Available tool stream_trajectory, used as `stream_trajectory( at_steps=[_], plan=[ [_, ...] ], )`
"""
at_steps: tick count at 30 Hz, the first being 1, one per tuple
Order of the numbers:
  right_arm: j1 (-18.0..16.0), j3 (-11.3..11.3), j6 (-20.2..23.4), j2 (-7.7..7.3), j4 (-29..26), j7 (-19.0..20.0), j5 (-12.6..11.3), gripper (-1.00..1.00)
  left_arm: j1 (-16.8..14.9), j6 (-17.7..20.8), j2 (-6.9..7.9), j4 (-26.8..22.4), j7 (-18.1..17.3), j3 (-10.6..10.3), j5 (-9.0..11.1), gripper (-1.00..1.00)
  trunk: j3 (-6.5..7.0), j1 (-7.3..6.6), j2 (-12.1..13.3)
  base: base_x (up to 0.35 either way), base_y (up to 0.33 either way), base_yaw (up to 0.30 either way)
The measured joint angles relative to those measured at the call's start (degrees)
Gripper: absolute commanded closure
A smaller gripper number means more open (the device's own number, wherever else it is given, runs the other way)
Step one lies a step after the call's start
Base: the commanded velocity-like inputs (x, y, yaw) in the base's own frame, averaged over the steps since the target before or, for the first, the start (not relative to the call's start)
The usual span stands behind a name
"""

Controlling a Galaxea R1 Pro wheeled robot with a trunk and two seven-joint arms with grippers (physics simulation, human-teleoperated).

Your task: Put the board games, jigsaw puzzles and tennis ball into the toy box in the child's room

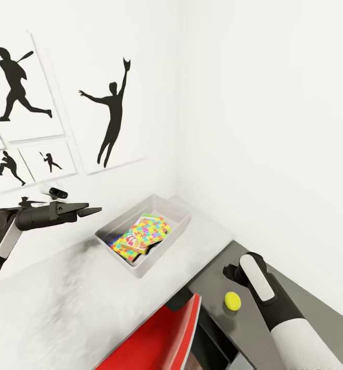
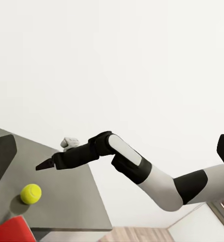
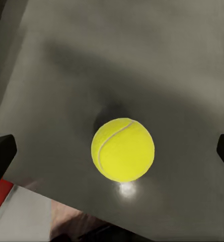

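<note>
The tennis ball (image 1: 232, 301) (image 3: 123, 149) (image 2: 30, 193) rests on the dark grey lower section of the table (image 1: 212, 288). My right gripper (image 1: 229, 272) (image 3: 113, 154) hovers just above the ball, open, with one fingertip (image 3: 1, 154) on each side and not touching it. The light grey toy box (image 1: 174, 226) stands on the light table top by the wall corner. A jigsaw puzzle (image 1: 148, 228) lies on top of other flat printed toys inside it. My left gripper (image 1: 91, 210) hangs open and empty in the air, beside the toy box on its wall side.
A red chair (image 1: 161, 334) stands against the table's front, next to the ball. White walls close the corner behind the toy box. Black sports silhouette pictures (image 1: 112, 115) hang behind my left arm. The light grey table top (image 1: 63, 298) stretches toward me.
</note>
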Motion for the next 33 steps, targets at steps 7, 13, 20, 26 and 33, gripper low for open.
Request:
stream_trajectory(
  at_steps=[7, 13, 20, 26, 33],
  plan=[
    [-0.22, -0.05, -0.01, -0.02, 0.47, 0.0, 0.01, -1.0, 0.01, 0.01, 0.01, -0.01, 0.0, 0.01, 0.01, -1.0, -0.29, 0.0, -0.01, 0.0, 0.0, -0.103],
    [-0.23, -0.06, 0.0, 0.04, 0.52, 0.0, 0.0, -1.0, 0.0, 0.07, 0.0, 0.0, 0.0, 0.0, 0.0, -1.0, -0.33, 0.0, -0.01, 0.0, 0.0, -0.113],
    [-0.24, -0.06, 0.0, 0.1, 0.53, 0.0, 0.0, -1.0, 0.0, 0.16, 0.0, -0.21, 0.0, 0.05, 0.0, -1.0, -0.69, 0.0, 0.0, 0.0, 0.0, -0.188],
    [-0.25, -0.06, 0.0, 0.14, 0.54, 0.0, 0.0, -1.0, -0.05, 1.54, -0.2, -3.84, 0.03, -0.04, 0.02, -1.0, -1.15, 0.0, -0.01, 0.0, 0.0, -0.16],
    [-0.25, 0.04, -0.01, 0.25, 0.64, 0.0, 0.0, -1.0, -2.87, 2.41, -1.15, -12.32, 0.09, -1.01, 0.15, -1.0, -1.73, 0.0, -0.01, 0.0, 0.0, -0.136]
  ],
)
